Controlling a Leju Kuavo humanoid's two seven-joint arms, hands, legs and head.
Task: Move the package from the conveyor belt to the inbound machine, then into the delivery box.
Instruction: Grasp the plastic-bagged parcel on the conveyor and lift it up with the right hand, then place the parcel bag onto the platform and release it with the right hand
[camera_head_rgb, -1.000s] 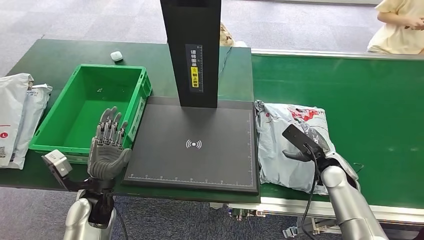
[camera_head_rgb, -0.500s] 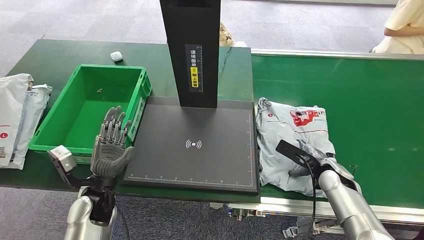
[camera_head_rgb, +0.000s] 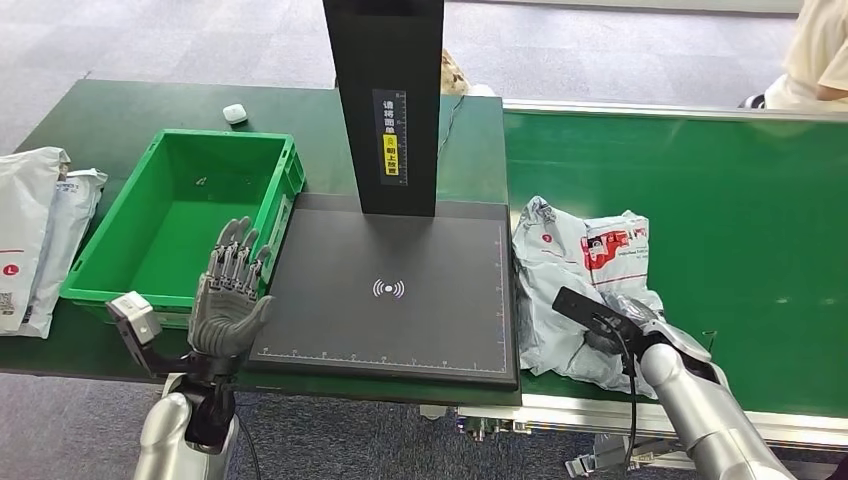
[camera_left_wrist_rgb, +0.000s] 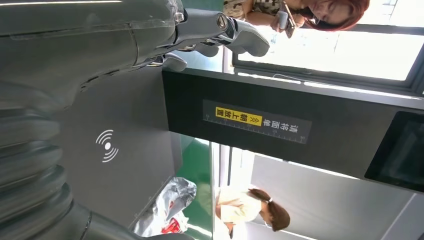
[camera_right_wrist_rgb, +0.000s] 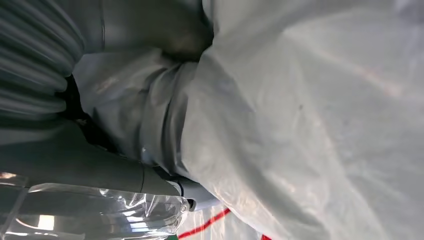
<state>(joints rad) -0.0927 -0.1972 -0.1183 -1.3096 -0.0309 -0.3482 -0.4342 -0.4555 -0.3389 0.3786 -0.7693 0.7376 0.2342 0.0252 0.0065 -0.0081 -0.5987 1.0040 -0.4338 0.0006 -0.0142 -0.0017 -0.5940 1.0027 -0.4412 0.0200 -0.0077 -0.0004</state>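
The package (camera_head_rgb: 577, 288) lies on the belt (camera_head_rgb: 740, 200), just right of the machine (camera_head_rgb: 390, 290); its near edge is grasped by the right hand (camera_head_rgb: 625, 332), presumably for lifting leftward. The left hand (camera_head_rgb: 228, 300) is held released, near the box (camera_head_rgb: 180, 215).

High head view — wrists close (sideways)
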